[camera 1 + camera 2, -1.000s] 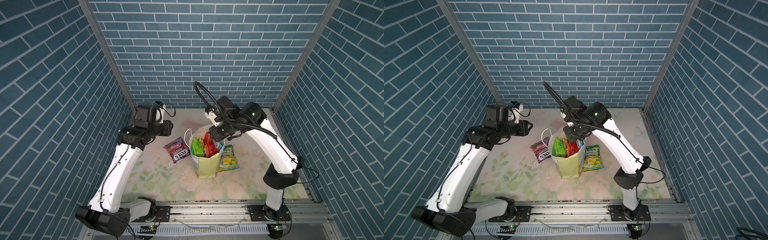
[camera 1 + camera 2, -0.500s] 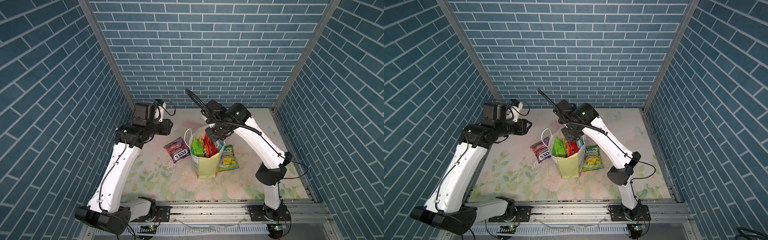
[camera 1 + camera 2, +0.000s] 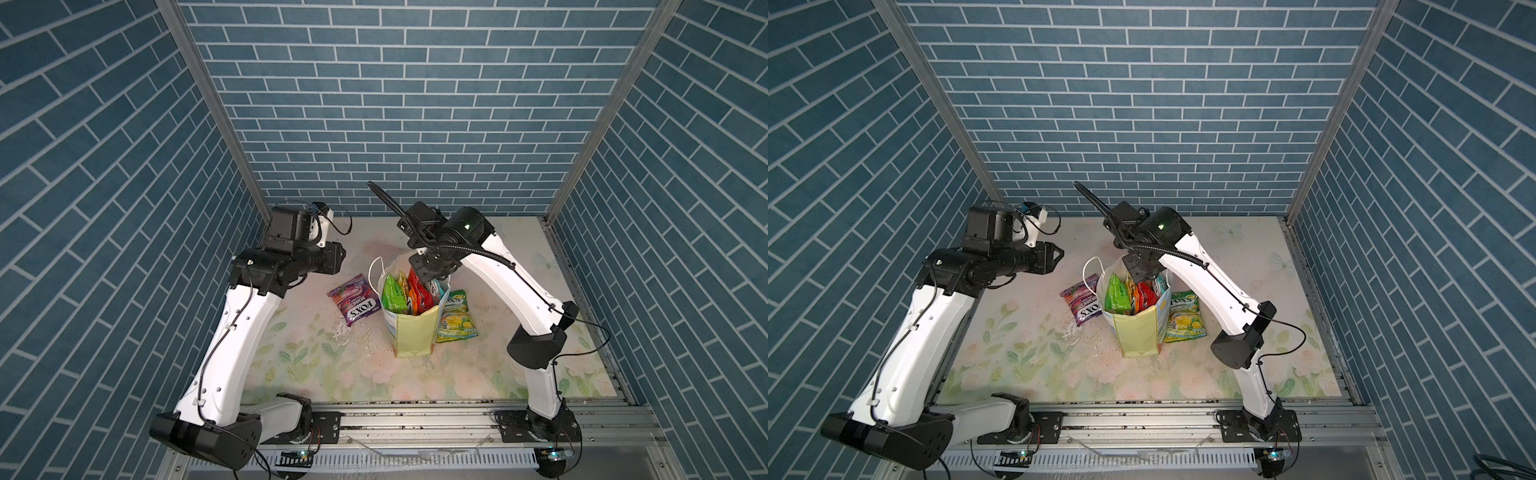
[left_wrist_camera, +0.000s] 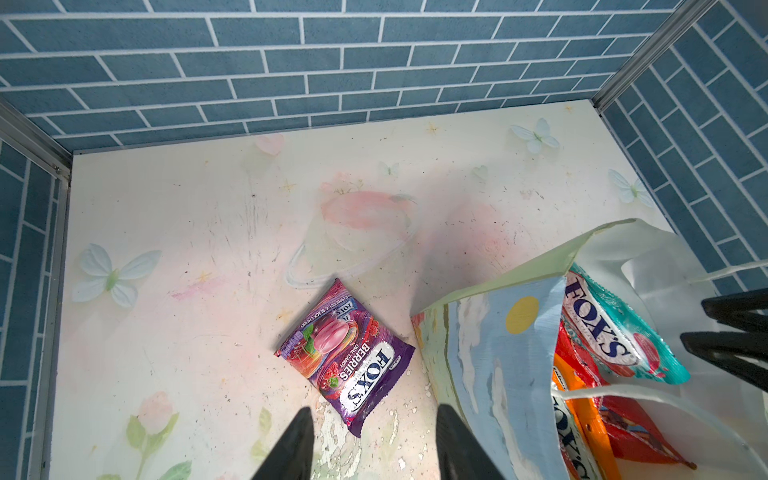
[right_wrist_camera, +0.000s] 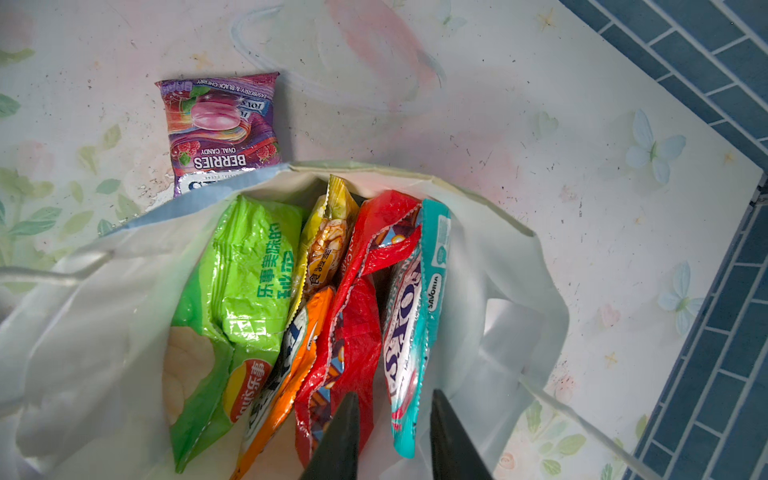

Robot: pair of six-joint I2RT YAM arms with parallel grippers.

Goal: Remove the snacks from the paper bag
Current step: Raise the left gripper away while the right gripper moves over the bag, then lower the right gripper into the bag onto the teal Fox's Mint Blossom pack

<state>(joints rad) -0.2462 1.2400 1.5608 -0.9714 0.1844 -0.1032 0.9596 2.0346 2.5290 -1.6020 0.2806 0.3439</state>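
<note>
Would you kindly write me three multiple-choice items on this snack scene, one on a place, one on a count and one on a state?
1. Where is the purple FOX'S pack?
A. On the table beside the paper bag
B. Inside the paper bag
C. Held in the air

2. How many snack packs lie on the table outside the paper bag?
A. One
B. Two
C. Four

3. How do the jaws of the left gripper stand?
A. Shut on the paper bag
B. Shut on the purple FOX'S pack
C. Open, holding nothing

Answers:
1 A: it lies flat on the table, on the left arm's side of the bag.
2 B: the purple FOX'S pack and the yellow-green FOX'S pack flank the bag.
3 C: the jaws stand apart above the table, gripping nothing.
</note>
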